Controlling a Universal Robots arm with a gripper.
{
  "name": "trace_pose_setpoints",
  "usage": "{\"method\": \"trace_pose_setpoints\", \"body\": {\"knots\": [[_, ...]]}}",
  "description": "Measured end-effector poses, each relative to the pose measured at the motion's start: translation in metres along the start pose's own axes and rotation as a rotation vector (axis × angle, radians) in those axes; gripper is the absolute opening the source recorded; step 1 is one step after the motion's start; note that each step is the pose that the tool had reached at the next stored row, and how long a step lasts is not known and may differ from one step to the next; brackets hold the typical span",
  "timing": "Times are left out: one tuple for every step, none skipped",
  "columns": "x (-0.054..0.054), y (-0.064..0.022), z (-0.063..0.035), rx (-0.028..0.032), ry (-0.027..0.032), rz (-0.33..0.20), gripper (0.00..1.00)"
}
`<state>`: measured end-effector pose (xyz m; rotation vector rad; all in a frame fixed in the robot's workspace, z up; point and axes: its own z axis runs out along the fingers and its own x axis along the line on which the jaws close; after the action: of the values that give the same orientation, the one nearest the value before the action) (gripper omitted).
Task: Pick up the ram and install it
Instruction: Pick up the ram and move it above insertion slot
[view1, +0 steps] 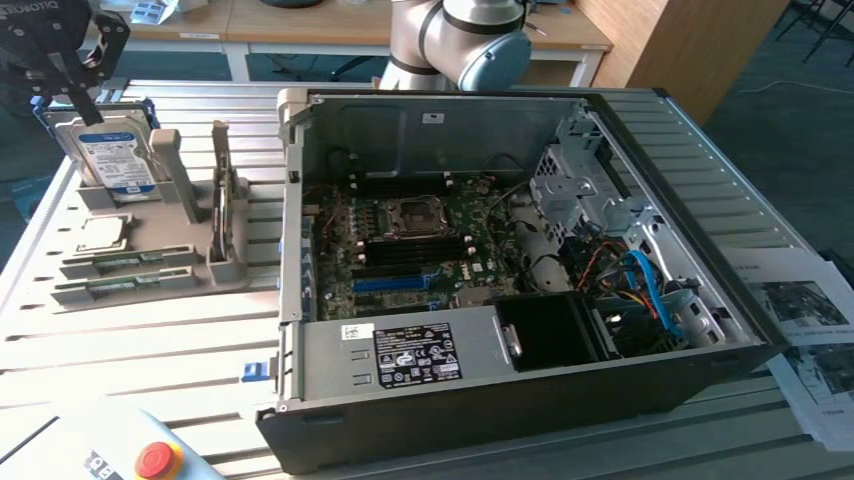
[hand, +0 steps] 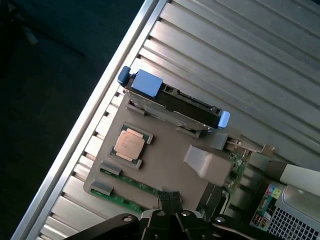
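Two ram sticks (view1: 123, 263), slim green boards, lie side by side in slots at the front of a grey holder (view1: 180, 215). In the wrist view the same ram sticks (hand: 131, 183) run along the holder's edge, right by my fingertips. My gripper (view1: 80, 102) hangs above the holder's far end, over the hard drive (view1: 114, 158). Its fingers are shut together with nothing between them. In the wrist view the gripper (hand: 170, 199) points down at the holder. The open computer case (view1: 441, 110) shows its motherboard (view1: 414, 245).
A square processor chip (view1: 104, 232) rests on the holder between the drive and the ram. A thin board (view1: 223, 205) stands upright in the holder beside the case wall. A red button box (view1: 147, 458) sits at the front; papers (view1: 814, 330) lie at the exterior view's right.
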<state>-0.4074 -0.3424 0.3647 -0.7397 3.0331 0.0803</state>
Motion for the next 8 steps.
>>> {"method": "trace_pose_setpoints", "body": {"knots": [[0.0000,0.0000,0.0001,-0.0005,0.0007,-0.017,0.10],[0.0000,0.0000,0.0002,-0.0011,0.0016,-0.035,0.10],[0.0000,0.0000,0.0003,-0.0016,0.0024,-0.054,0.10],[0.0000,0.0000,0.0004,-0.0021,0.0032,-0.071,0.10],[0.0000,0.0000,0.0004,-0.0027,0.0040,-0.088,0.10],[0.0000,0.0000,0.0005,-0.0032,0.0048,-0.106,0.10],[0.0000,0.0000,0.0006,-0.0037,0.0057,-0.123,0.10],[0.0000,0.0000,0.0007,-0.0042,0.0065,-0.141,0.10]]}}
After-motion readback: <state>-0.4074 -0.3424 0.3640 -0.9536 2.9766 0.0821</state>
